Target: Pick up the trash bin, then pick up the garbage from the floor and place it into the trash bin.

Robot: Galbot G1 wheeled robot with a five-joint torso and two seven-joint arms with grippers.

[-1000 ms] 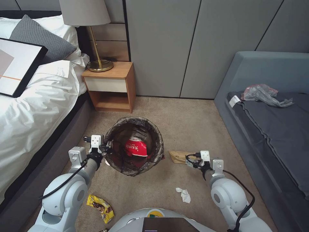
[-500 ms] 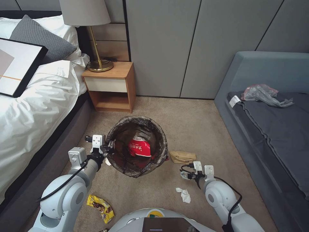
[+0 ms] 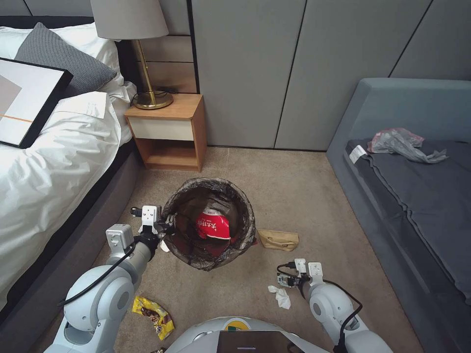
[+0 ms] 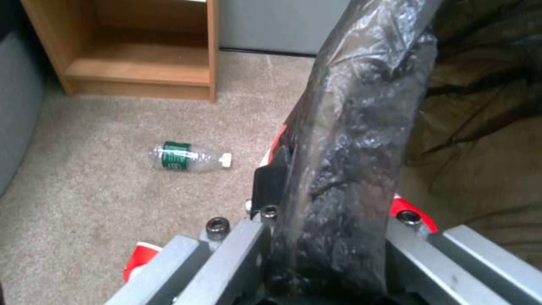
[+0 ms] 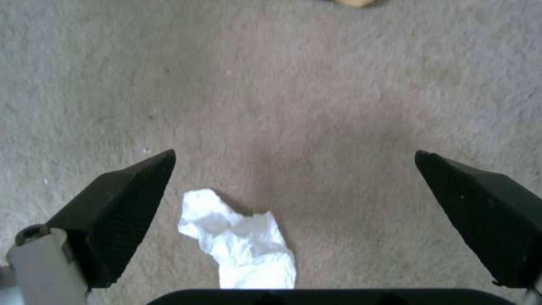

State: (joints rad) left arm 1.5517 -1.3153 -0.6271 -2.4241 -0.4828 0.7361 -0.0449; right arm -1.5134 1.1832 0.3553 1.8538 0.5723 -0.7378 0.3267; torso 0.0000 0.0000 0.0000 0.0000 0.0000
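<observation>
**A:** Down on the carpet between the beds, the left gripper [image 3: 164,226] is clamped on the trash bin [image 3: 208,223] rim, liner pinched, with a red-and-white packet [image 3: 213,226] already inside.

**B:** And the right gripper [image 5: 294,186]?

**A:** Spread wide, poised over the white tissue [image 5: 240,241]. Left to collect: tan paper bag [image 3: 278,239], snack wrapper [image 3: 153,315], clear bottle [image 4: 189,157].

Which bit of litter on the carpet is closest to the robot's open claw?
The crumpled white tissue, lying between the right gripper's spread fingers. The tan paper bag and yellow snack wrapper lie farther off.
</observation>
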